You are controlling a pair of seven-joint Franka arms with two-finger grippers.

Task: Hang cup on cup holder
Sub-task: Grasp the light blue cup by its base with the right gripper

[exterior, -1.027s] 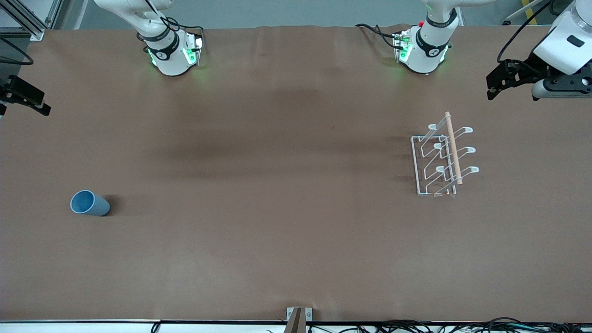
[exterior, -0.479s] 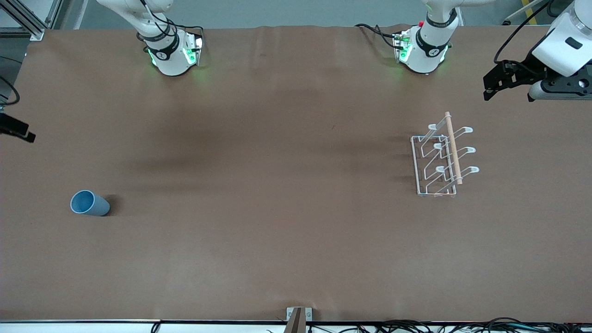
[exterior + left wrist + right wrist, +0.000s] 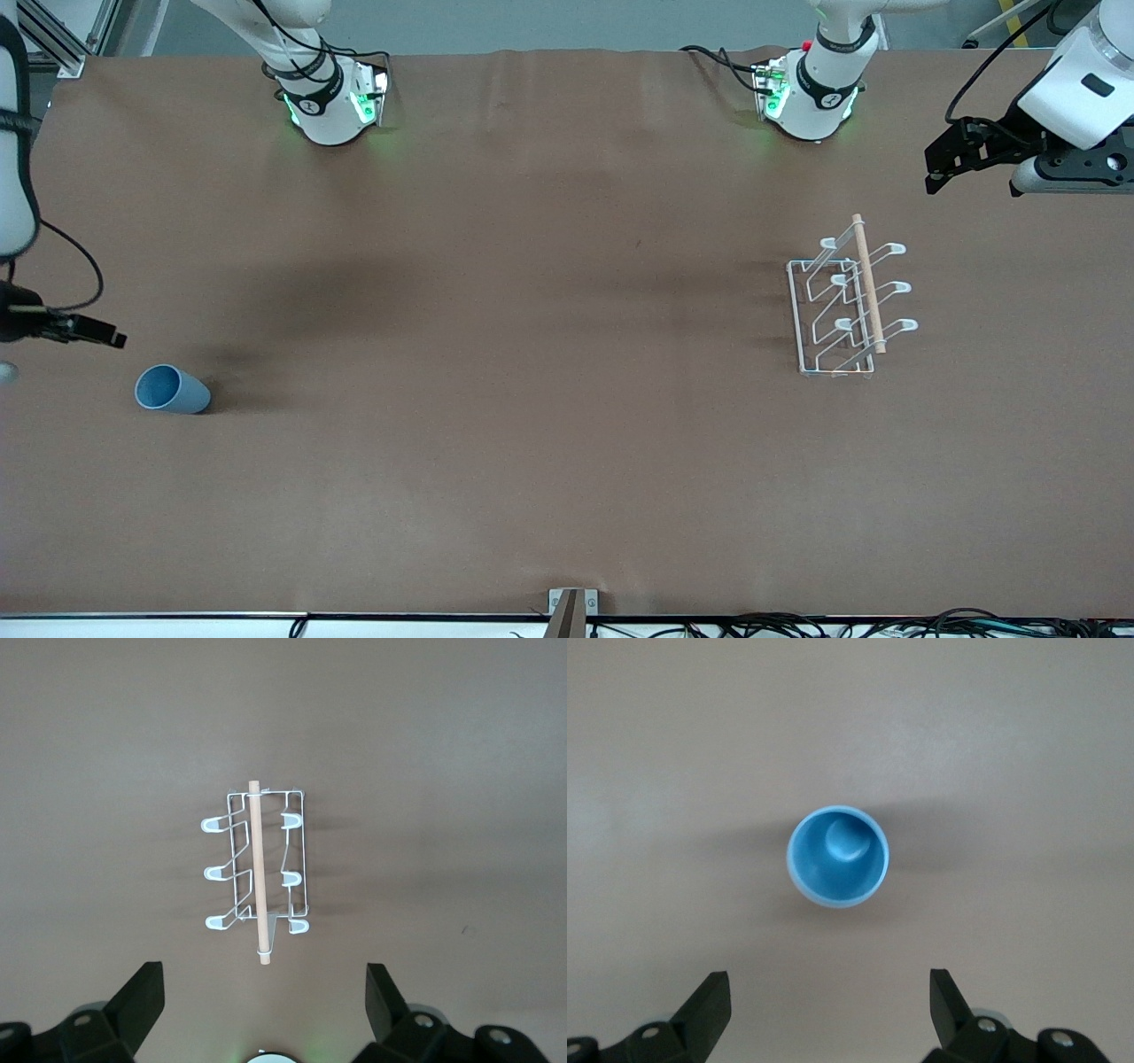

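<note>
The cup (image 3: 172, 390) stands upright on the brown desk (image 3: 496, 399), at the right arm's end and nearer to the front camera than both robot bases. It is light blue and wider at the rim.

The right gripper (image 3: 824, 1014) hangs over the desk beside the cup, and its two black fingers (image 3: 709, 1005) are spread wide apart with nothing between them. In the right wrist view the cup's round mouth sits ahead of the gap between the fingers, not yet inside it. I think the step now is reaching for the cup. To do it well, the gripper should line its gap up with the cup, come down gently, and close on the wall without knocking the cup over, because a small cup like this may tip easily.

The left gripper (image 3: 261, 1014) waits in the air near the cup holder (image 3: 846, 297), and its fingers are wide apart too, holding nothing. The cup holder is a white wire rack with a wooden rod (image 3: 868, 283) on top, at the left arm's end, well apart from the cup.

The cup looks empty inside. All the prongs on the cup holder are bare.
</note>
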